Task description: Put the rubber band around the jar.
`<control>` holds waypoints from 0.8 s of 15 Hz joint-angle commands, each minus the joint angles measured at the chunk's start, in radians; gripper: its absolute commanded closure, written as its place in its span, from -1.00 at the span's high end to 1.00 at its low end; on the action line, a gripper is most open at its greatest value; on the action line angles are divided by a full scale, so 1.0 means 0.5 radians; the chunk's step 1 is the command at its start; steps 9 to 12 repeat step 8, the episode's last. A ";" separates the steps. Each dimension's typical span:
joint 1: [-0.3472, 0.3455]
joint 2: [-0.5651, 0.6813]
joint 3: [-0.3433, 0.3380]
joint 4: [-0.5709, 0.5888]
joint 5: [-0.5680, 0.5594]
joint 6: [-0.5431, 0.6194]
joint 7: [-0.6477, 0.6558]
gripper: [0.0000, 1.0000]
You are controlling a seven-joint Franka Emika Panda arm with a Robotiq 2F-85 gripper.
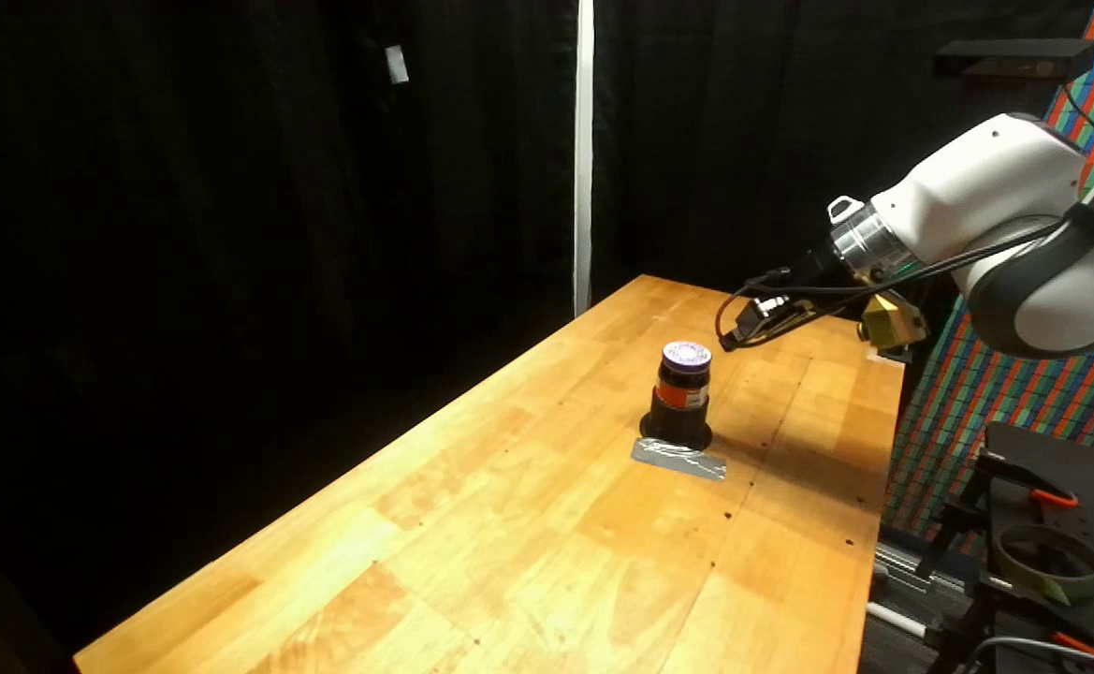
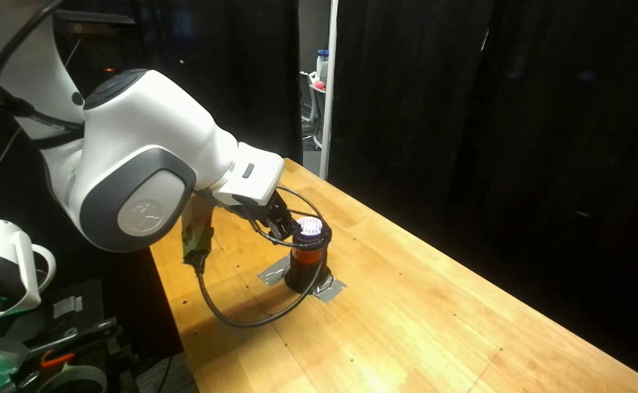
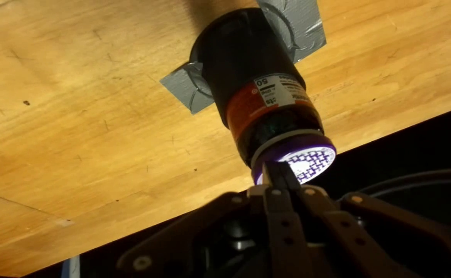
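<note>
The jar (image 3: 244,112) has a dark body, an orange-red label and a purple-rimmed lid with a pale patterned top. It stands upright in a black holder (image 3: 244,50) and shows in both exterior views (image 1: 682,393) (image 2: 306,256). A thin pale ring (image 3: 283,136) runs around the jar just below the lid; I cannot tell whether it is the rubber band or part of the lid. No other band shows. My gripper (image 3: 281,170) is shut, with nothing visible between its fingertips. It is close beside the lid in both exterior views (image 1: 730,343) (image 2: 292,232); contact cannot be told.
Grey tape (image 3: 302,27) fixes the holder to the wooden table (image 1: 528,524). A black cable (image 2: 253,325) loops from the arm and passes in front of the jar in an exterior view. A cart with a tape roll (image 1: 1047,557) stands beside the table.
</note>
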 commanded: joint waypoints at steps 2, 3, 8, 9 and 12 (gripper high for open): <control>0.114 -0.209 0.003 0.010 0.045 -0.398 -0.089 -0.40; 0.177 -0.235 -0.041 0.025 0.139 -0.579 -0.191 -0.28; 0.177 -0.270 -0.080 0.235 -0.185 -1.436 -0.044 0.49; 0.177 -0.270 -0.080 0.235 -0.185 -1.436 -0.044 0.49; 0.177 -0.270 -0.080 0.235 -0.185 -1.436 -0.044 0.49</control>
